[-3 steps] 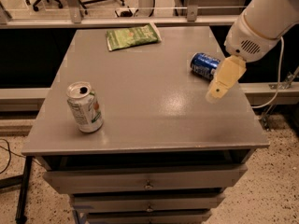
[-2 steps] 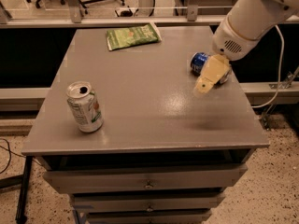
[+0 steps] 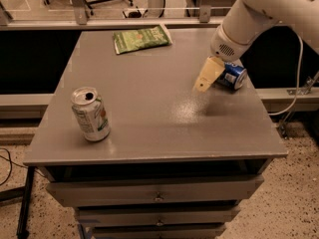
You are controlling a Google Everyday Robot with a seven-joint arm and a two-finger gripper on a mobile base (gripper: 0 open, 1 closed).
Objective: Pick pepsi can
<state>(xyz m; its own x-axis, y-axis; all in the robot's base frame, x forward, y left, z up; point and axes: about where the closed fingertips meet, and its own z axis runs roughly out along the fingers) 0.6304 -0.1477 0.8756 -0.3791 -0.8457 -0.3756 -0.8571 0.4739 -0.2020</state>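
Note:
The pepsi can, blue with white lettering, lies on its side near the right edge of the grey table. My gripper, with pale yellow fingers, hangs above the table just left of the can and partly covers its left end. It holds nothing. The white arm reaches in from the upper right.
A white-and-green can with an opened silver top stands upright at the front left. A green snack bag lies flat at the back. Drawers sit under the table. A cable hangs at the right.
My gripper and arm have swung left and slightly back, from right of the can's near side to in front of its left end. The can has not moved.

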